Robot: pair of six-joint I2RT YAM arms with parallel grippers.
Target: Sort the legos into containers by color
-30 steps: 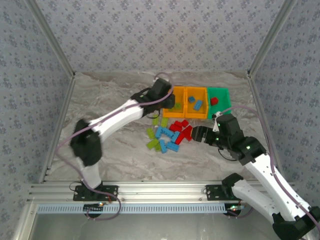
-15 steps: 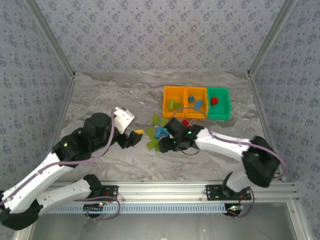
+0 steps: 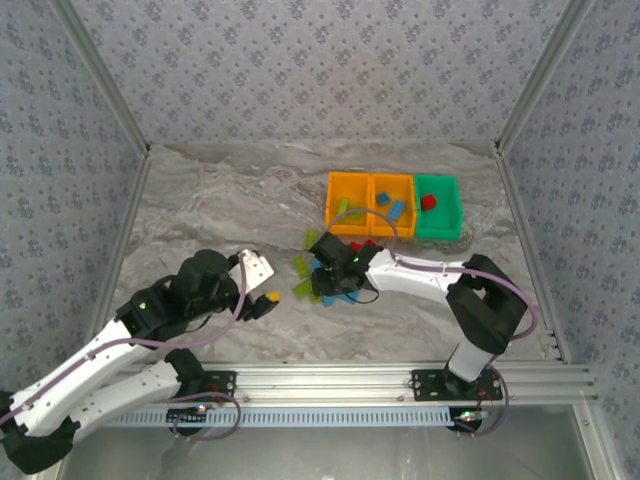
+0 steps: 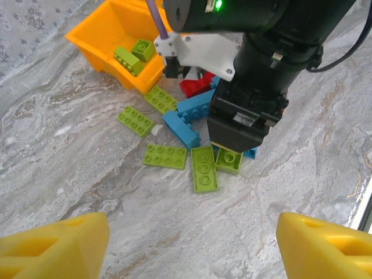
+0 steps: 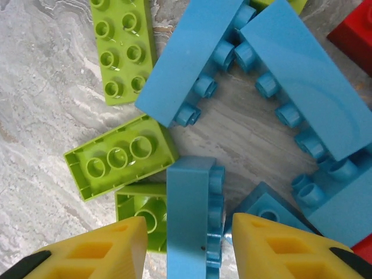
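The lego pile (image 3: pixel 312 268) lies in front of three containers: a left orange bin (image 3: pixel 333 205) with lime bricks, a middle orange bin (image 3: pixel 407 205) with blue bricks, and a green bin (image 3: pixel 452 208) with a red brick. My right gripper (image 3: pixel 328 283) is down in the pile. It is open, its yellow fingers (image 5: pixel 93 250) either side of a light blue brick (image 5: pixel 189 197) lying on its side, small gaps on both sides. My left gripper (image 4: pixel 192 250) hovers open and empty over bare table, near-left of the pile; lime bricks (image 4: pixel 165 156) lie ahead of it.
Around the right gripper lie more blue bricks (image 5: pixel 192 58), lime bricks (image 5: pixel 119 154) and a red brick (image 5: pixel 354 29). The right arm's body (image 4: pixel 261 52) stands over the pile, hiding part of it. Marble table (image 3: pixel 220 210) stretches to the left, walls on three sides.
The left arm has drawn back from the orange bin to the near left. The right arm has swung left and come down on the pile, its fingers now around a blue brick.
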